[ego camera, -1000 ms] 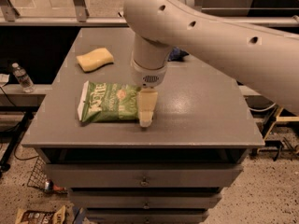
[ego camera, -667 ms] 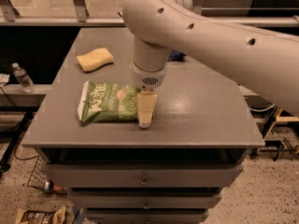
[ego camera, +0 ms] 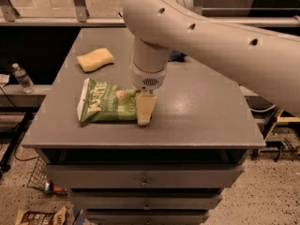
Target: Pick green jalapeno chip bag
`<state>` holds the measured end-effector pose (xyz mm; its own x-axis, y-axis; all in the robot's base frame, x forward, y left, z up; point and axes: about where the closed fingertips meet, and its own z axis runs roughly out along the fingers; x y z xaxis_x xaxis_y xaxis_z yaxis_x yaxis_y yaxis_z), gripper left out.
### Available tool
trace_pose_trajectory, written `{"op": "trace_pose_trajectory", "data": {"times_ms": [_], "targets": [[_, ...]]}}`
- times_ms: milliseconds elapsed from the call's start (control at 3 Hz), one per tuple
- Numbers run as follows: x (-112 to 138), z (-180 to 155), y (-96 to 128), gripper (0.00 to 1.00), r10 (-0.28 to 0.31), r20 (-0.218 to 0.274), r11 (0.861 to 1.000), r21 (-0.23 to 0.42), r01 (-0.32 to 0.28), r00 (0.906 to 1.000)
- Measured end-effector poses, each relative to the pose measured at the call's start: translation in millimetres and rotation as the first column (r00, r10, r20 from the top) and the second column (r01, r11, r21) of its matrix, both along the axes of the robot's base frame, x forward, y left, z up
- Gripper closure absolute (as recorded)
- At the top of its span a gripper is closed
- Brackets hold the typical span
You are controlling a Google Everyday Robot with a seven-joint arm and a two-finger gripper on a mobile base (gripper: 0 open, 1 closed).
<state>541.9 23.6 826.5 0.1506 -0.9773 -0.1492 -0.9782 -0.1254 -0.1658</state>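
Note:
The green jalapeno chip bag (ego camera: 107,102) lies flat on the grey table top (ego camera: 201,111), left of centre, with its white end strip to the left and white lettering showing. My gripper (ego camera: 144,111) points straight down from the big white arm (ego camera: 197,27) and is at the bag's right end, down at the table surface. The gripper covers the bag's right edge, so I cannot see whether it holds the bag.
A yellow sponge-like block (ego camera: 95,60) lies at the table's back left. A dark blue thing (ego camera: 176,56) peeks out behind the arm. A water bottle (ego camera: 22,78) stands on a ledge to the left. Drawers (ego camera: 143,179) sit below the front edge.
The upper arm has barely moved. The gripper stays at the bag's right end, slightly lower. The bag has shifted slightly.

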Motion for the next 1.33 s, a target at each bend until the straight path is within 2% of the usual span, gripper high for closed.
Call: {"op": "trace_pose_trajectory", "data": {"times_ms": [667, 1000, 1333], "targets": [[0, 6, 0, 1.0, 0.0, 0.0, 1.0, 0.0, 0.0, 1.0], [14, 86, -9, 1.0, -0.011, 0.123, 0.991, 0.137, -0.006, 0.9923], [23, 152, -20, 1.0, -0.028, 0.216, 0.971, 0.237, -0.024, 0.976]]}}
